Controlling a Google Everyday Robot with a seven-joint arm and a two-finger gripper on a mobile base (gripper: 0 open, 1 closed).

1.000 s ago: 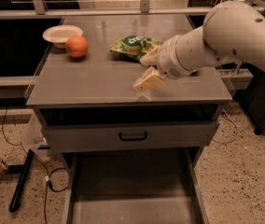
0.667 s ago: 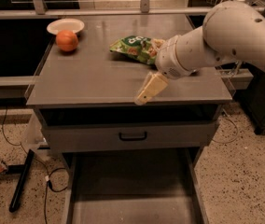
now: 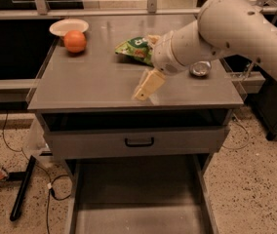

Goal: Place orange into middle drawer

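Observation:
The orange sits on the grey counter top at the back left, touching or just in front of a white bowl. My gripper hangs over the middle of the counter near its front edge, well to the right of the orange and with nothing in it. The middle drawer is pulled out below the counter, and its grey floor shows bare.
A green snack bag lies behind the gripper. A shiny metal can lies on its side at the counter's right. A shut drawer front with a black handle sits under the counter. Cables and a black stand leg lie on the floor at left.
The gripper has shifted slightly left over the counter. The view has not shifted. The orange stays beside the bowl.

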